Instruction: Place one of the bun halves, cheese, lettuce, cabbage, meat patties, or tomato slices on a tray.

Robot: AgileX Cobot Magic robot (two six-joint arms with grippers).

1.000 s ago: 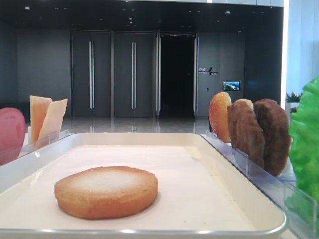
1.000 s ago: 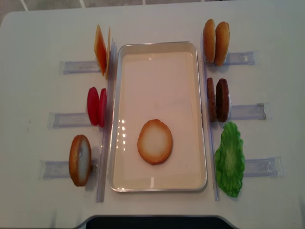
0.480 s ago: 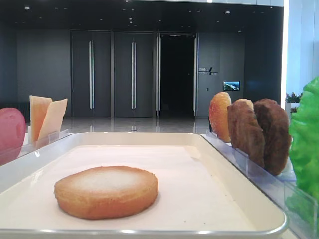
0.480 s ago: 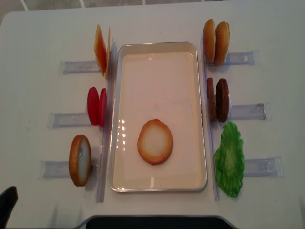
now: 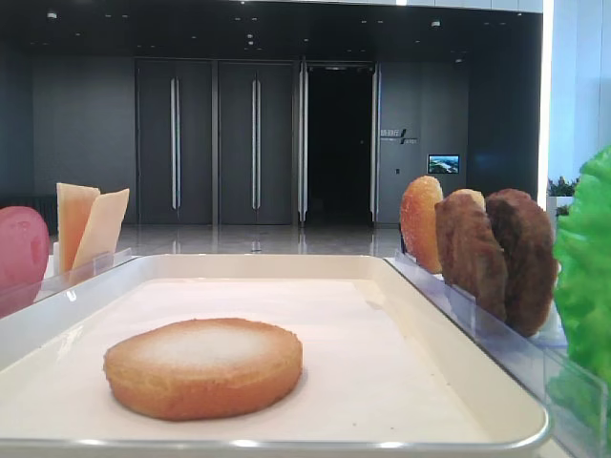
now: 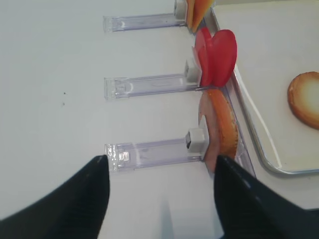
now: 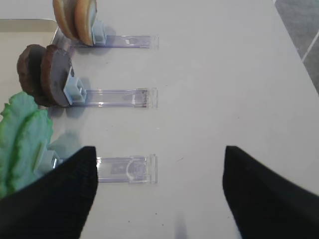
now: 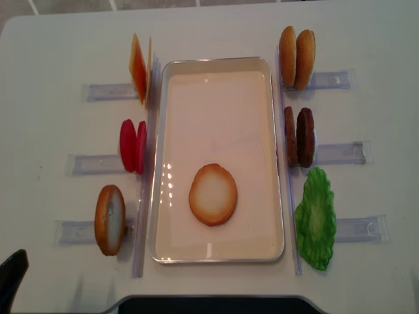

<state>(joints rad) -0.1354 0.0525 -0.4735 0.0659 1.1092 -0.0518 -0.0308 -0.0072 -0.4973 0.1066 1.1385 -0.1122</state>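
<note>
Both sets of black jaws stand spread and hold nothing: the left gripper (image 6: 158,199) hovers near the upright golden bun half (image 6: 222,127) in its clear rack, the right gripper (image 7: 158,194) beside the green ruffled lettuce (image 7: 22,137). A round, pale-faced bun half (image 8: 213,194) lies flat inside the cream rectangular tray (image 8: 216,63) on the white surface (image 8: 59,52), apparently toward its near end.

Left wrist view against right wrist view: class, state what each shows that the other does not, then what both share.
Only the left wrist view shows the tomato slices, the cheese, a racked bun half and the bun half lying flat in the tray. Only the right wrist view shows the meat patties, the lettuce and two upright golden buns. Both show clear racks, the white table and dark open fingers.
</note>
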